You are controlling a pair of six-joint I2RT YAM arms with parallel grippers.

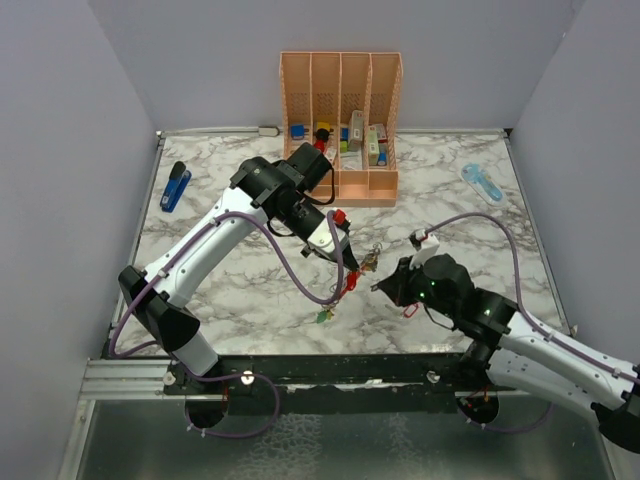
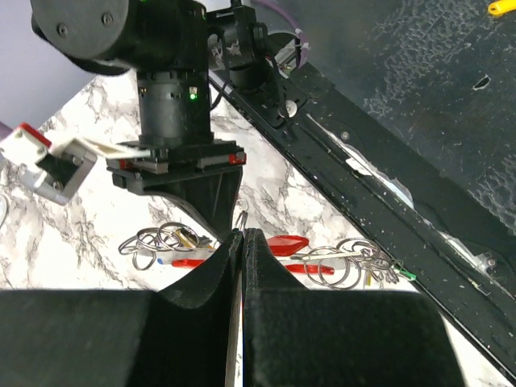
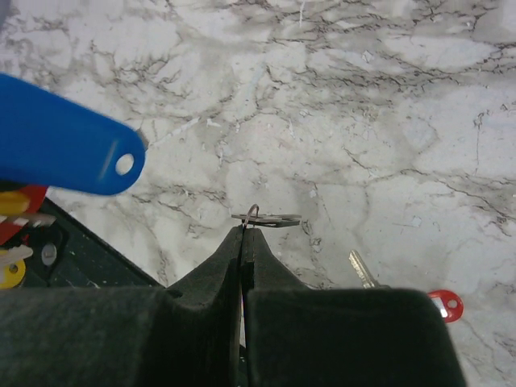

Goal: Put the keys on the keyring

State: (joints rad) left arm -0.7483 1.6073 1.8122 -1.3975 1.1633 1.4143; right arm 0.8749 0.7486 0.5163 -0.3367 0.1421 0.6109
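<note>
Left gripper (image 2: 243, 239) and right gripper (image 3: 244, 235), two pairs of fingers both pressed together on thin wire loops, respectively hold one bunch of keys (image 1: 352, 283) and a separate small ring hanging in front of the one peach organiser (image 1: 340, 120), one red-headed key (image 1: 410, 310) loose farther forward on the marbled table (image 1: 250, 310), three lilac walls (image 1: 60, 120) around.

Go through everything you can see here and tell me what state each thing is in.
left gripper: shut, pinching a wire loop
right gripper: shut, pinching a small ring
red-headed key: loose, flat on the table
blue tag: raised off the table
blue stapler: closed, lying flat
</note>
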